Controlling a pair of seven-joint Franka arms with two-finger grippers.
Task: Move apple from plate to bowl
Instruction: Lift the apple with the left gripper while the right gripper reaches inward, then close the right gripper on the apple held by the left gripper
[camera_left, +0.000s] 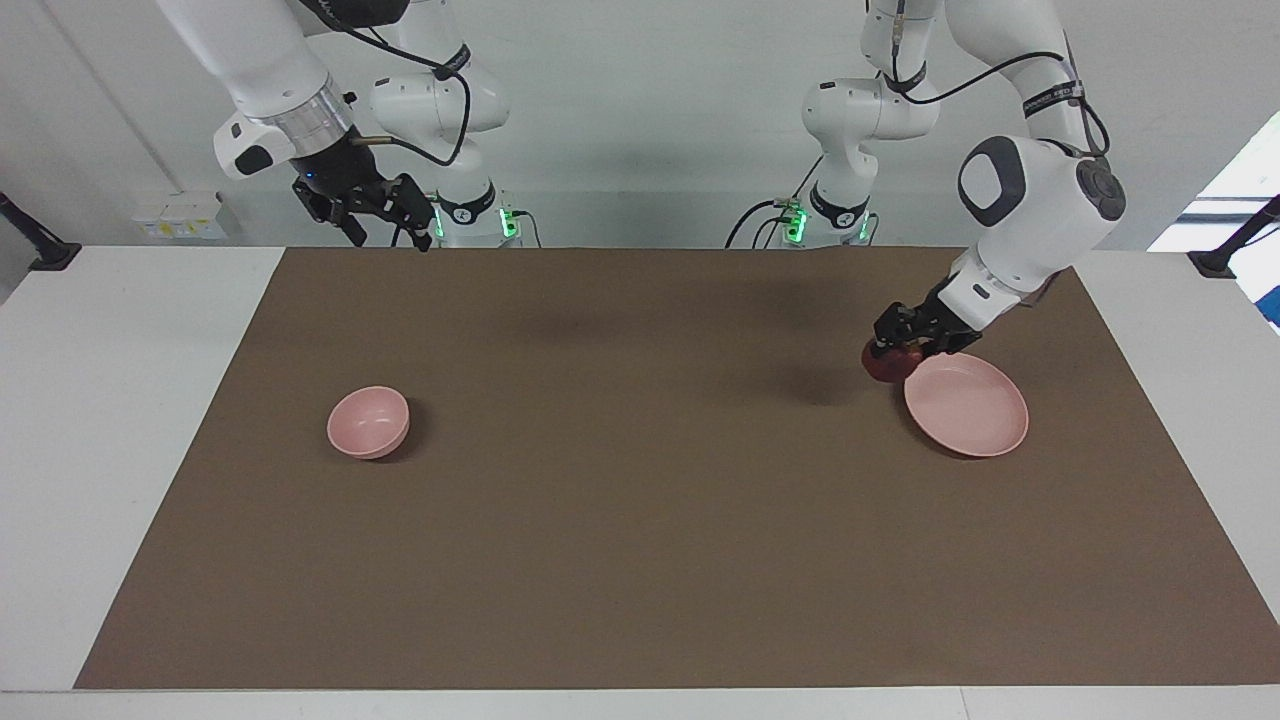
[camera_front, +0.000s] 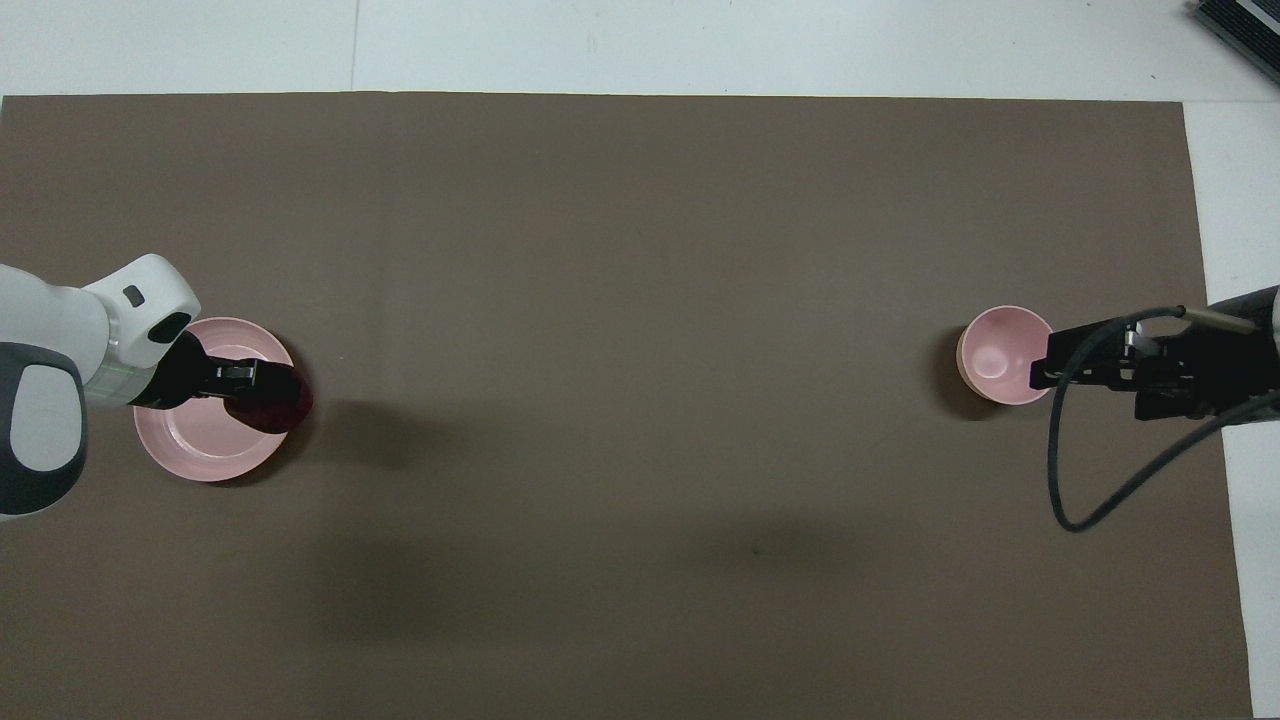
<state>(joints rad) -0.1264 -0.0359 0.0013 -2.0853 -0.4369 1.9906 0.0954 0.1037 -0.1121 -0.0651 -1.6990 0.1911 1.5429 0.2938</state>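
Left gripper (camera_left: 893, 352) is pinching the apple (camera_left: 890, 364), carrying it over the plate (camera_left: 968, 415) rim. Right gripper (camera_left: 385, 222) is waiting raised, fingers spread; bowl (camera_left: 368, 422) is sitting empty.
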